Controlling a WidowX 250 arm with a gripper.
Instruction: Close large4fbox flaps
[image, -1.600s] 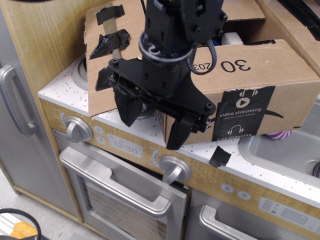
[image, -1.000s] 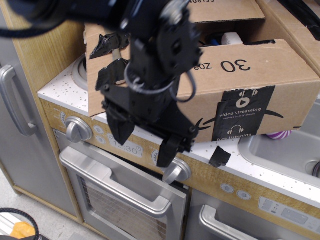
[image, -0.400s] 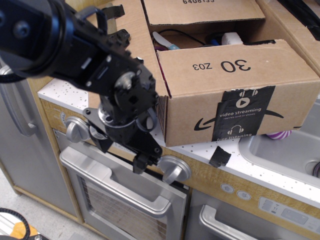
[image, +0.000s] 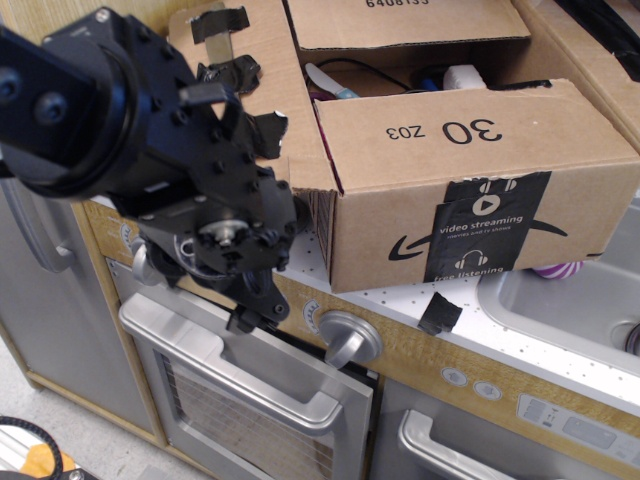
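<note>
Carton (image: 470, 190) sitting on the white speckled counter (image: 400, 300) of a toy kitchen, just left of the steel sink (image: 570, 300) and above the oven door (image: 250, 390). Showing black "video streaming" tape (image: 483, 225), a smile-arrow logo and "30 Z03" print on the near flap (image: 450, 130), which is lying folded over the opening. Folded outward and sloping down at the left end, another flap (image: 255, 90) carrying torn black tape bits (image: 220, 22). Lying partly over the far side, a third flap (image: 400, 20) with a printed number. Leaving a gap between the near and far flaps, with a few small items inside, too jumbled to identify. Resting on the counter edge below the box, a loose scrap of black tape (image: 438, 315). Filling the left foreground, a black robot arm (image: 90, 110), with its gripper (image: 250, 315) pointing down in front of the oven knobs (image: 345, 338), beside the box and not touching it. Hiding the fingertips behind the wrist, so cannot tell whether apart or together.
</note>
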